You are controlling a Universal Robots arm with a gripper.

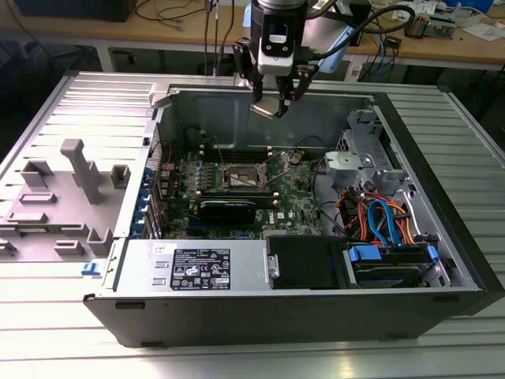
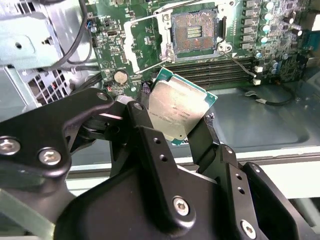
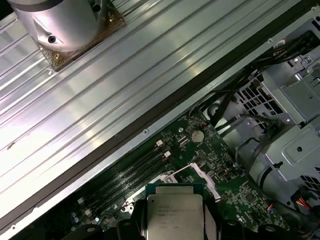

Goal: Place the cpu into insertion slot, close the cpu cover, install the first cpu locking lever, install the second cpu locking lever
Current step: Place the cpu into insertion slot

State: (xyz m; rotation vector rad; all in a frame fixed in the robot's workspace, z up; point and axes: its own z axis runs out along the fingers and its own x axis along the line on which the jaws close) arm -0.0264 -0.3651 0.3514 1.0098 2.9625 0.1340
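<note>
Gripper [image 1: 270, 106] pinched shut on the cpu [image 2: 175, 112], chip tilted, high above the open PC case [image 1: 237, 324]. Insertion slot [image 2: 195, 32] uncovered and empty. Nothing done yet: seating, closing and locking all left.

Gripper [image 1: 273, 103] is held above the computer case [image 1: 213, 118], over its far wall, pointed down; fingers [image 2: 152, 145] are clamped on the cpu [image 2: 176, 111].

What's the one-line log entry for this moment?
gripper shut on cpu | cpu tilted, in the air above the circuit board | insertion slot empty, uncovered
</note>
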